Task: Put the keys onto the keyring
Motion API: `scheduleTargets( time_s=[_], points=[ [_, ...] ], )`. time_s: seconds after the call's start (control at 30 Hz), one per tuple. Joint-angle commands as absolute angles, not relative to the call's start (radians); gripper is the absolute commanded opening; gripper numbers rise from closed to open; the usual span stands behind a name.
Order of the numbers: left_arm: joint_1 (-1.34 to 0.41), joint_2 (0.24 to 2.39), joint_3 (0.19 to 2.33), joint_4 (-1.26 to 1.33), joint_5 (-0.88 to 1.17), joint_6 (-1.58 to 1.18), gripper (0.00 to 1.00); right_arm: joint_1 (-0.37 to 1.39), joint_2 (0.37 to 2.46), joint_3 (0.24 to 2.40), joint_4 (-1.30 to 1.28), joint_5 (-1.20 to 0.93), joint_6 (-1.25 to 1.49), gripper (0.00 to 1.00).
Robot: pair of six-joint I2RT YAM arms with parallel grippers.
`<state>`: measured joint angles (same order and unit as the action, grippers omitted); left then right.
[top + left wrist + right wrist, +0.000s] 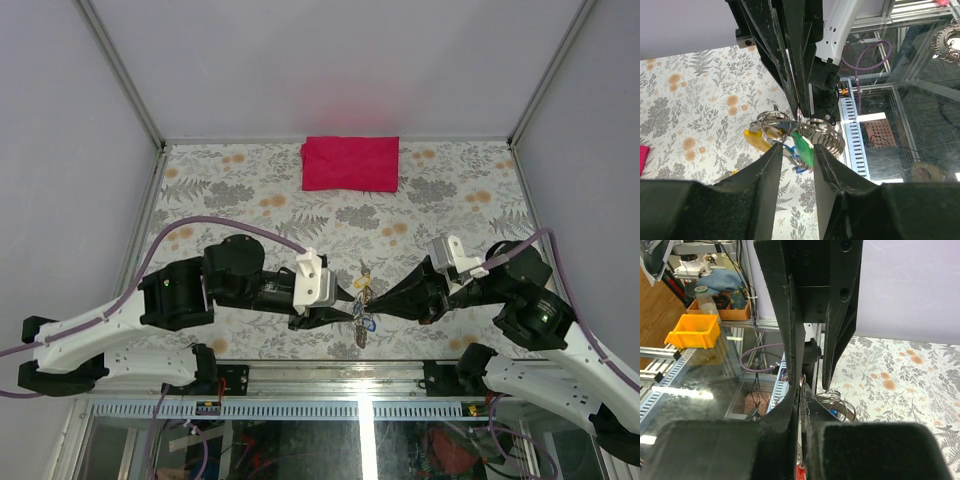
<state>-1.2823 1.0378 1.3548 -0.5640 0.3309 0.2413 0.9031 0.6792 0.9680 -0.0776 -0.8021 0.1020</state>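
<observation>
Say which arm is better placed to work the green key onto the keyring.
Probably left: the left gripper is open astride the green key, while the right gripper is shut on the keyring, holding it in the air.

The left arm (180, 290) and the right arm (520, 290) are held high and bent inward from the near edge; their wrists are turned toward each other, so that the grippers are brought tip to tip; the left gripper (797, 150) is seen with its jaws slightly parted; the right gripper (802, 392) is seen with its jaws pressed together.
</observation>
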Motion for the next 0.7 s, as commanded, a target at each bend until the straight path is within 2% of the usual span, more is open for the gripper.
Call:
scheduleTargets(
  time_s=[0.0,0.1,0.27,0.43,0.53,0.63,0.67],
  points=[
    [-1.282,0.991,1.324,-0.51,0.287,0.222,0.34,0.903,0.658,1.023,-0.014,-0.748,0.098,0.0],
    [-1.282,0.947,1.283,-0.485,0.214,0.191,0.37,0.904,0.652,1.037,-0.082,-0.655,0.072,0.0],
    [-1.283,0.863,1.169,-0.409,-0.037,0.065,0.5,0.903,0.647,1.057,-0.227,-0.356,0.055,0.0],
    [-1.272,0.827,1.082,-0.371,-0.181,-0.027,0.65,0.903,0.689,1.08,-0.357,-0.084,0.07,0.0],
    [-1.21,0.849,1.068,-0.393,-0.209,-0.058,0.82,0.903,0.731,1.099,-0.432,0.037,0.077,0.0],
    [-1.081,0.865,1.033,-0.373,-0.101,-0.074,0.98,0.903,0.78,1.118,-0.51,0.118,0.084,0.0],
    [-1.03,0.869,1.017,-0.355,-0.063,-0.078,1.0,0.903,0.801,1.12,-0.533,0.145,0.09,0.0]
  ],
)
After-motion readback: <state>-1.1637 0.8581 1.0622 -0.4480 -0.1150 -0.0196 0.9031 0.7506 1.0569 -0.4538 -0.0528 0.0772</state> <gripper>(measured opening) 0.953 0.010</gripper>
